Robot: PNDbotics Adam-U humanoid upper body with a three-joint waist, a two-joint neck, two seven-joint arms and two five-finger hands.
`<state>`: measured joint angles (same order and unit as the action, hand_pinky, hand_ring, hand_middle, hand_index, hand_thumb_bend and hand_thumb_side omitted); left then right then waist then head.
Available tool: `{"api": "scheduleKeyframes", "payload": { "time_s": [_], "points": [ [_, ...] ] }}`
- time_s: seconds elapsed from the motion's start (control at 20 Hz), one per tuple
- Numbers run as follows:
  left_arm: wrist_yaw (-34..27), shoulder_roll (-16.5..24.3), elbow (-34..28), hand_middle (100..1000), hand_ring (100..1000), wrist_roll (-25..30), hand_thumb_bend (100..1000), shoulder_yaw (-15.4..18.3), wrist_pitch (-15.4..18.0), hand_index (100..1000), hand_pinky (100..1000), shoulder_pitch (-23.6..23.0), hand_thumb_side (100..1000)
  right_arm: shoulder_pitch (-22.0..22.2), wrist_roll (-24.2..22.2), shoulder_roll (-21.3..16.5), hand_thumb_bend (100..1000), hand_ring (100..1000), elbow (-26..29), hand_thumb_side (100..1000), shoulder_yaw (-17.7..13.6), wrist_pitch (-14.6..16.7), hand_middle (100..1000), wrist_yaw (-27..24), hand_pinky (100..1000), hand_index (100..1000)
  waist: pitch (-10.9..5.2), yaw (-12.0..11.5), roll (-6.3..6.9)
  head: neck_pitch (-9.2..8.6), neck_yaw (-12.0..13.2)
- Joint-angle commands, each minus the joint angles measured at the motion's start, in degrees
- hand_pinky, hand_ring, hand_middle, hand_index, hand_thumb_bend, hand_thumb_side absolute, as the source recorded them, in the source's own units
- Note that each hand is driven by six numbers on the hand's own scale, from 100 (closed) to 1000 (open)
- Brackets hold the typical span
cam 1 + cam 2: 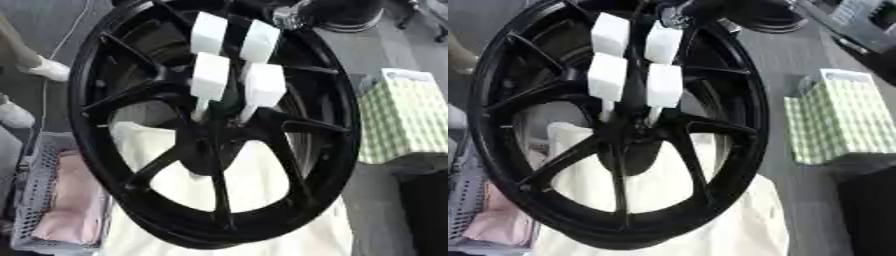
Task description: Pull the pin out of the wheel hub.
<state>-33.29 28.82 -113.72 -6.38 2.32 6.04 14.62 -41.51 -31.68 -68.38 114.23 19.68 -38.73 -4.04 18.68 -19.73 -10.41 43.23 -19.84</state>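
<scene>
Left of the wheel (339,95) sits a grey perforated basket (31,192) holding a pink cloth (66,212). It lies partly behind the rim and is not part of the job.

The black wheel lies roughly flat, face up, resting on a white cloth (262,182) that probably cushions it. Its hub (208,145) is at the centre, where the spokes meet.

Just above the hub, two pale stems (202,107) run down into it. Either may be the pin, but I cannot make one out for certain. Above the stems are four white blocks (210,75) in two columns.

These blocks stand on the hub, near the silver end of the right hand (262,42), which comes in from above the wheel, presumably so it can pull along the stems' line. I cannot tell whether that hand is open or closed on anything. The left hand does not show.

Right of the wheel, well apart, stands a green-checked box (402,120).

The left eye view shows more of the basket; the right eye view alone shows a grey crate-like shape (859,20) above the box.
</scene>
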Motion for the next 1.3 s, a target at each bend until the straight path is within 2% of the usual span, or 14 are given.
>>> {"api": "scheduleKeyframes", "payload": {
  "time_s": [0.05, 0.3, 0.4, 0.45, 0.65, 0.9, 1.3],
  "points": [
    [-0.3, 1.7, -0.9, 624, 636, 0.1, 130, 0.1, 0.0, 791, 787, 0.1, 697, -0.3, -4.5, -2.5, 100, 980, 0.4, 821, -0.3, -5.5, 876, -0.6, 851, 962, -1.65, 0.1, 0.54, 0.48, -0.4],
    [-0.2, 1.7, -0.9, 624, 636, 0.1, 131, 0.2, 0.1, 791, 787, 0.0, 700, -0.3, -4.9, -2.4, 100, 985, 0.4, 842, -0.1, -6.5, 882, -0.5, 852, 971, -1.59, 0.2, 0.59, 0.17, -1.2],
    [-0.2, 1.7, -0.9, 624, 636, 0.1, 131, 0.1, 0.0, 791, 787, -0.1, 701, -0.3, -4.9, -2.3, 100, 988, 0.4, 825, 0.0, -6.6, 885, -0.4, 855, 971, -1.50, 0.3, 0.61, -0.83, -2.1],
    [-0.2, 1.7, -0.9, 624, 636, 0.1, 132, 0.1, 0.0, 791, 787, -0.1, 702, -0.3, -5.0, -2.3, 100, 988, 0.4, 854, 0.1, -6.7, 887, -0.4, 855, 971, -1.46, 0.3, 0.62, -1.56, -2.5],
    [-0.2, 1.5, -0.9, 625, 636, 0.1, 132, 0.0, -0.1, 791, 787, -0.1, 702, -0.4, -5.5, -2.2, 100, 990, 0.4, 862, 0.5, -7.0, 888, -0.2, 856, 969, -1.39, 0.4, 0.76, -3.23, -3.7],
    [-0.2, 1.4, -0.9, 625, 636, 0.1, 131, 0.1, -0.1, 791, 787, -0.1, 701, -0.7, -5.7, -1.8, 100, 989, 0.4, 866, 1.2, -7.3, 887, -0.8, 854, 967, -1.46, 0.5, 1.04, -3.22, -4.7],
    [-0.3, 1.3, -0.9, 625, 637, 0.2, 130, 0.1, -0.1, 791, 787, -0.1, 701, -1.1, -5.7, -1.2, 100, 987, 0.4, 867, 2.1, -7.5, 882, -2.0, 850, 963, -1.34, 0.4, 1.17, -3.50, -4.6]
  ]
}}
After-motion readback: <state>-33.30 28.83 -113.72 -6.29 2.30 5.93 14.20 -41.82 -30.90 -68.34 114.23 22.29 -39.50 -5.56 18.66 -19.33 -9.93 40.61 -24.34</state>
